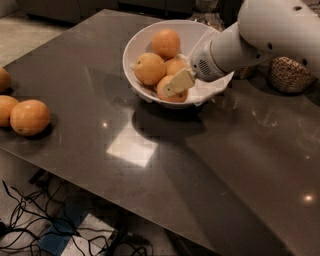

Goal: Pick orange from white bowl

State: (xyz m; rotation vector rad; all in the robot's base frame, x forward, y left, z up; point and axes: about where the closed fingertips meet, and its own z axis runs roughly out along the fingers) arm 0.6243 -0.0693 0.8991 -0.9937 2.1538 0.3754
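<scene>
The white bowl (134, 46) stands at the back middle of the dark table and holds several oranges on a crumpled paper liner (212, 90). The front orange (171, 95) lies against the bowl's near rim. Others lie behind it (149, 68) (166, 43). My gripper (177, 82) reaches in from the right over the rim, and its cream tip is still moving down over the front orange. The white arm (260, 35) hides the bowl's right side.
Three loose oranges (30, 116) lie at the table's left edge. A glass jar of grains (287, 75) stands at the back right behind the arm, another (205, 7) behind the bowl. Cables (30, 220) lie on the floor below the table's front edge.
</scene>
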